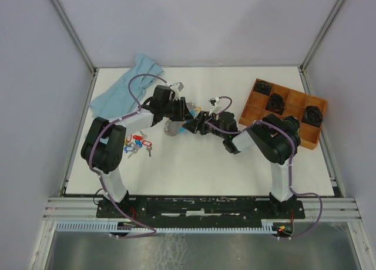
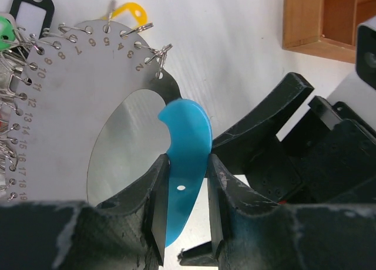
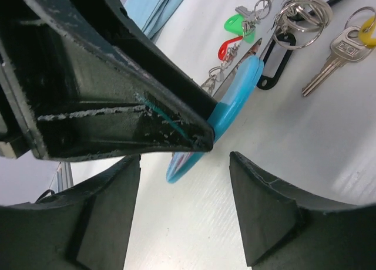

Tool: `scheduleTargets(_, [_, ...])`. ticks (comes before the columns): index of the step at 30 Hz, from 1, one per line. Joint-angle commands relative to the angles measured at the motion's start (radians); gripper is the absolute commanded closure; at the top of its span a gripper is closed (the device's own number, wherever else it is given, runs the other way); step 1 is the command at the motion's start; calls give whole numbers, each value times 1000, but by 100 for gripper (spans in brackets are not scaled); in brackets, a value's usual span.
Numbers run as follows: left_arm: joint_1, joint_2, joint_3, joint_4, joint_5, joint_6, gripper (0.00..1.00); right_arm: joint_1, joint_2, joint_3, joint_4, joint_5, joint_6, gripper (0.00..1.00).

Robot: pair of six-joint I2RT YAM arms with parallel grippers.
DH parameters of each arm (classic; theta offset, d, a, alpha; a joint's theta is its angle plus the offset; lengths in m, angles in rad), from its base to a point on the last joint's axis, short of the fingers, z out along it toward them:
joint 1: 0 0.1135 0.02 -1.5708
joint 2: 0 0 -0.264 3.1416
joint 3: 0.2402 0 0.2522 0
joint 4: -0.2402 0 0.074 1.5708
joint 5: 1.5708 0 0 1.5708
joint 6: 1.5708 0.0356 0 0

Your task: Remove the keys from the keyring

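Wooden tray (image 1: 252,112), black items (image 1: 314,114) in several compartments, keyring (image 2: 64,64) outside

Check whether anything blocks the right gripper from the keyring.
Yes: the left gripper, shut on the blue tab of the keyring, lies in front of the right gripper; only the tab's lower tip shows bare between that gripper's open jaws.
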Motion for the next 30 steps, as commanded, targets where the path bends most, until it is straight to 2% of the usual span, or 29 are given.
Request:
scheduleTargets(1, [-12,-73,-41,194,37,-131,78,9,-6,29,48,33,14,33])
scheduleTargets(8, [-36,-93,-97,311,40,-217,79,9,-45,22,-20,86,-16,45])
scheduleTargets(15, [-55,-140,-167,419,24,-294,77,-1,-80,16,-44,93,3,78])
scheduleTargets(19, [-58,-187,-213,475,10,-332,65,-22,-123,15,-56,71,20,94])
scheduleTargets(22, [-58,-256,-240,486,-16,-334,53,-42,-165,25,-80,36,19,99])
scheduleTargets(25, [-58,-355,-269,483,-38,-314,44,-69,-208,54,-132,-48,9,99])
scheduleTargets(27, [-58,-444,-291,472,-44,-289,40,-90,-243,88,-196,-110,-11,99])
scheduleTargets(30, [-57,-561,-339,448,-48,-230,39,-125,-307,150,-405,-203,-85,99])
